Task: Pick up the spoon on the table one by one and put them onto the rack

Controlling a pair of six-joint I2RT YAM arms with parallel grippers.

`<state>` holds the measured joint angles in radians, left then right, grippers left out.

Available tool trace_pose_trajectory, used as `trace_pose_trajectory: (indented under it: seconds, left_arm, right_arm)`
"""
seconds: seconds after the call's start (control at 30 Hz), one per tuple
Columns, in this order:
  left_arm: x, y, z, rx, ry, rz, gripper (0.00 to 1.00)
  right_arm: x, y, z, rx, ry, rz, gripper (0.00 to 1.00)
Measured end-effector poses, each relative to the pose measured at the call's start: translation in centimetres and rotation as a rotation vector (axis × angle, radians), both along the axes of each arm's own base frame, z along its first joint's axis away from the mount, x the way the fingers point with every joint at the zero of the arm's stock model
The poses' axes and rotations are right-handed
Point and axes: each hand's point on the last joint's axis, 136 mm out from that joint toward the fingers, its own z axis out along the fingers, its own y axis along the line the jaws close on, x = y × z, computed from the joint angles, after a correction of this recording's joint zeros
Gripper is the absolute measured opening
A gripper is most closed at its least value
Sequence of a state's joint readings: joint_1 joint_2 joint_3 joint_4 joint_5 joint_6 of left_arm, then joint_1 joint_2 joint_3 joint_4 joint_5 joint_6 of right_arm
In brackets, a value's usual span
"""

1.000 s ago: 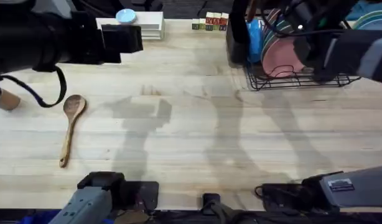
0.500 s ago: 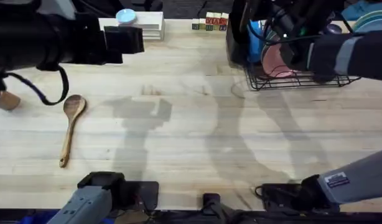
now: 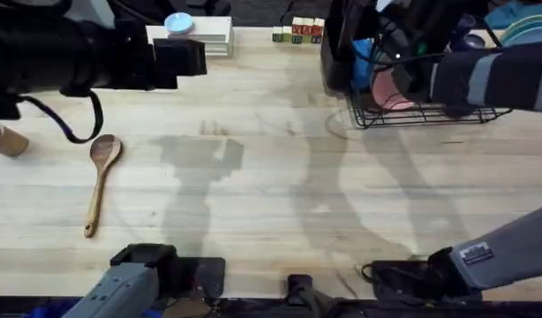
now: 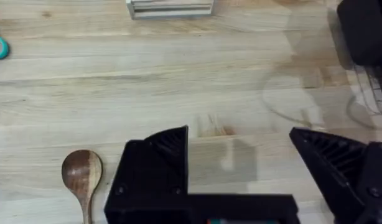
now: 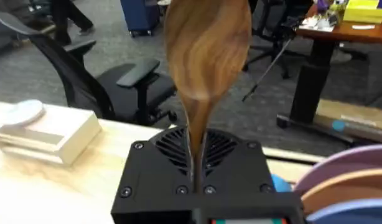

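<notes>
Overhead cam: fixed above the arm bases, looks down and forward over the light wood-plank table point(image 3: 280, 194); bases at 6 o'clock, black wire dish rack point(image 3: 430, 113) at 1–2 o'clock, light tan wooden spoon point(image 3: 101, 177) at 9 o'clock.

Left wrist cam: high over the table, pitched steeply down, medium range. Shares with overhead the tan spoon point(image 4: 83, 177), white stacked box point(image 4: 170, 8) and the rack's edge point(image 4: 372, 87).

Right wrist cam: near-level, faces outward past the table's far edge into the room; darker brown wooden spoon point(image 5: 206, 56) very close to the lens. Shares the white box point(image 5: 45, 134) with both other views.
</notes>
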<state>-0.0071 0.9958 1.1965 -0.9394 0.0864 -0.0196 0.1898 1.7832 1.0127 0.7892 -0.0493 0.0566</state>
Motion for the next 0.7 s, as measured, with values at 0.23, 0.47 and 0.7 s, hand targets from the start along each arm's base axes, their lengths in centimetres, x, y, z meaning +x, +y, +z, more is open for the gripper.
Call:
trace_pose_trajectory:
  seconds: [0.23, 0.47, 0.7]
  left_arm:
    - [0.0, 0.0, 0.0, 0.0, 0.0, 0.0, 0.993]
    - [0.0, 0.0, 0.0, 0.0, 0.0, 0.0, 0.993]
    - [0.0, 0.0, 0.0, 0.0, 0.0, 0.0, 0.993]
  right_arm:
    - [-0.3, -0.1, -2.5, -0.019, 0.1, 0.0, 0.032]
    - [-0.6, -0.1, -4.1, -0.032, 0.167, 0.0, 0.032]
    - [-0.8, -0.1, -4.8, -0.034, 0.196, 0.0, 0.212]
